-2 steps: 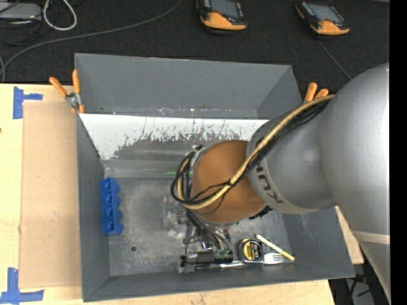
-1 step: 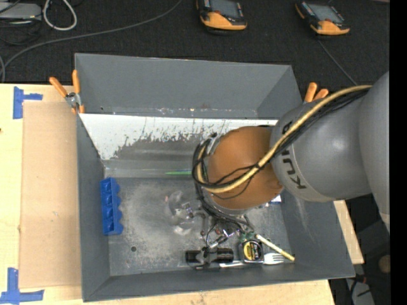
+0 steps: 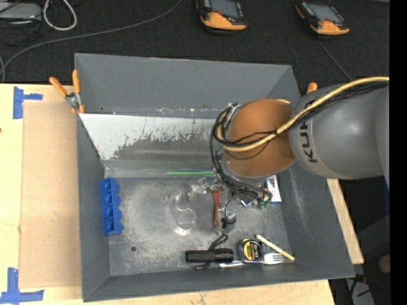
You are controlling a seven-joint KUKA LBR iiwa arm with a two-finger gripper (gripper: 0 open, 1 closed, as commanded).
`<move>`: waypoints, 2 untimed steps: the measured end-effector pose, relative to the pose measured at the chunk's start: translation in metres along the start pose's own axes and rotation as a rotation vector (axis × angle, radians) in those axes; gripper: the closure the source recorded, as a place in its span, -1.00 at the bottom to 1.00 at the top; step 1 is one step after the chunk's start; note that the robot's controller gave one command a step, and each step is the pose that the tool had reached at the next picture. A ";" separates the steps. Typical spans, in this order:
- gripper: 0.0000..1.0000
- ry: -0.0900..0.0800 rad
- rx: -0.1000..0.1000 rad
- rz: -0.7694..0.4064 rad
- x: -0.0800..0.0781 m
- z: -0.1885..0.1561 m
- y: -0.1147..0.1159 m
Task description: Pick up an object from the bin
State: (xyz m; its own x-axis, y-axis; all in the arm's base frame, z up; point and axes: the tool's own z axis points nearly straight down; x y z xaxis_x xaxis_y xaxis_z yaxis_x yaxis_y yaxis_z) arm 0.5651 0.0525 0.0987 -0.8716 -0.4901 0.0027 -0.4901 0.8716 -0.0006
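My gripper [image 3: 220, 213] reaches down under the arm's orange cover, in the middle of the bin floor. A clear plastic cup [image 3: 183, 210] lies on its side just to the gripper's left, close against it; whether they touch is unclear. In front of the gripper lies a black-handled tool [image 3: 208, 256]. Next to that tool, on its right, sits a yellow and black tape measure [image 3: 250, 250].
A blue ridged block [image 3: 111, 206] lies along the left wall. A thin green stick [image 3: 189, 173] rests at the foot of the back wall. A fork [image 3: 269, 258] and a yellow stick [image 3: 276, 248] lie at the front right. A white printed card [image 3: 273, 187] peeks out under the arm.
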 end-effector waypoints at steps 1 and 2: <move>-1.00 -0.004 -0.004 -0.215 0.026 0.021 0.020; 1.00 -0.003 -0.004 -0.619 0.029 0.028 -0.048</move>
State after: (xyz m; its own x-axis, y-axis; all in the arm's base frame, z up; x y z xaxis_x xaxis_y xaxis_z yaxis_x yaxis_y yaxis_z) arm 0.5629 -0.0033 0.0704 -0.4258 -0.9048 -0.0010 -0.9048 0.4258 0.0041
